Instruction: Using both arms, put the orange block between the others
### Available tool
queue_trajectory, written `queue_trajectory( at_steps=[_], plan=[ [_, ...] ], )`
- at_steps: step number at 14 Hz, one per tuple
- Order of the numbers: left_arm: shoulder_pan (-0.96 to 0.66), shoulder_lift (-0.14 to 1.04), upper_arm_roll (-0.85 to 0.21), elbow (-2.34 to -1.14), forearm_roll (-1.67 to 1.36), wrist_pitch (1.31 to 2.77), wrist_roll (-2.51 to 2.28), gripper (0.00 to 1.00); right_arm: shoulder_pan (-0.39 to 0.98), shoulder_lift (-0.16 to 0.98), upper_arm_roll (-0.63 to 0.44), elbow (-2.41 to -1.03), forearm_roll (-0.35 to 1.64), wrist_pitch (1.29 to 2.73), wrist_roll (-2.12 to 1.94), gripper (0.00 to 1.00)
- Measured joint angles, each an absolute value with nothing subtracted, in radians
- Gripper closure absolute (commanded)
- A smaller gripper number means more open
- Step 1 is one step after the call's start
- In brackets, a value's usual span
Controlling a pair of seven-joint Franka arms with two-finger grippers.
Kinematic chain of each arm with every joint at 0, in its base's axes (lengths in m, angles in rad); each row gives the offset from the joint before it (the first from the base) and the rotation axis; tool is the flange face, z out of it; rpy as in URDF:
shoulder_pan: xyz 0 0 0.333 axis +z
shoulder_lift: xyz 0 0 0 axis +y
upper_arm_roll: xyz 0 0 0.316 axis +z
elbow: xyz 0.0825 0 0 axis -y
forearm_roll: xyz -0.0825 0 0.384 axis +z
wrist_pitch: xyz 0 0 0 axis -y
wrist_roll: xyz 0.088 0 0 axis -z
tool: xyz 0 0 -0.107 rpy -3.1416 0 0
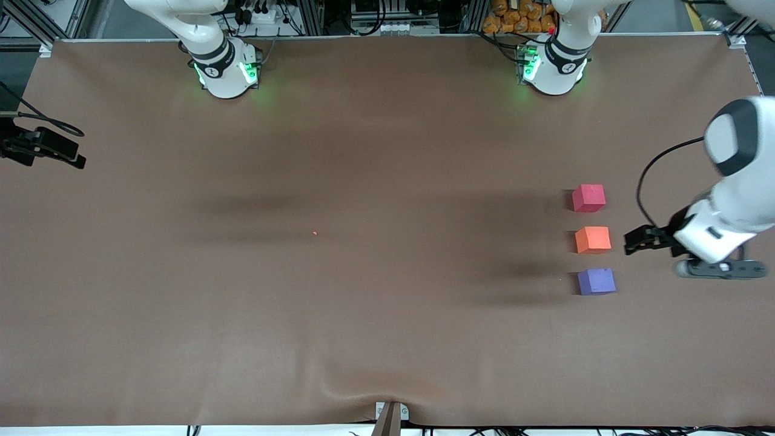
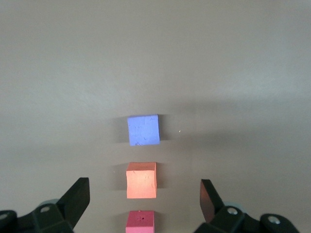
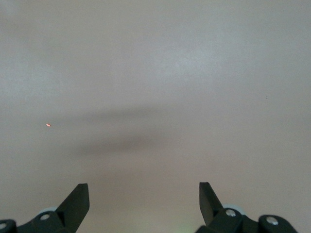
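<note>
Three small cubes stand in a row near the left arm's end of the table. The orange block (image 1: 593, 239) (image 2: 141, 180) sits between the others: the red-pink cube (image 1: 588, 198) (image 2: 140, 221), farther from the front camera, and the purple-blue cube (image 1: 596, 281) (image 2: 144, 130), nearer to it. Small gaps separate them. My left gripper (image 1: 631, 242) (image 2: 144, 188) is open and holds nothing, up in the air beside the orange block, toward the table's end. My right gripper (image 1: 77, 158) (image 3: 143, 190) is open and holds nothing, over the right arm's end of the table.
A tiny orange speck (image 1: 315, 233) (image 3: 48, 124) lies on the brown table cover (image 1: 363, 303) near the middle. The two arm bases (image 1: 227, 69) (image 1: 554, 66) stand along the table's back edge. A bracket (image 1: 390, 415) sits at the front edge.
</note>
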State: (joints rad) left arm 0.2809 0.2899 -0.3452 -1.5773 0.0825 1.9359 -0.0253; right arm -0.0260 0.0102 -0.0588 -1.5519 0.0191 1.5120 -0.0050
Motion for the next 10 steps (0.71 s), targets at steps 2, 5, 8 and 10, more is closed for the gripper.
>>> queue_trajectory(
  at_steps=[2,5,8,10],
  plan=[
    [0.28,0.288,-0.361,-1.482,0.082,1.822,-0.025,0.0,-0.026,0.01,-0.059,-1.55,0.019,1.521,-0.005,0.0],
    [0.28,0.264,-0.37,-1.399,0.082,1.69,-0.025,0.0,-0.027,0.009,-0.059,-1.549,0.019,1.528,-0.005,0.0],
    [0.279,0.185,-0.374,-1.38,0.082,1.621,-0.044,0.0,-0.027,0.009,-0.06,-1.548,0.019,1.528,-0.005,0.0],
    [0.279,0.117,-0.377,-1.379,0.082,1.549,-0.073,0.0,-0.027,0.009,-0.06,-1.547,0.019,1.528,-0.005,0.0]
  ],
)
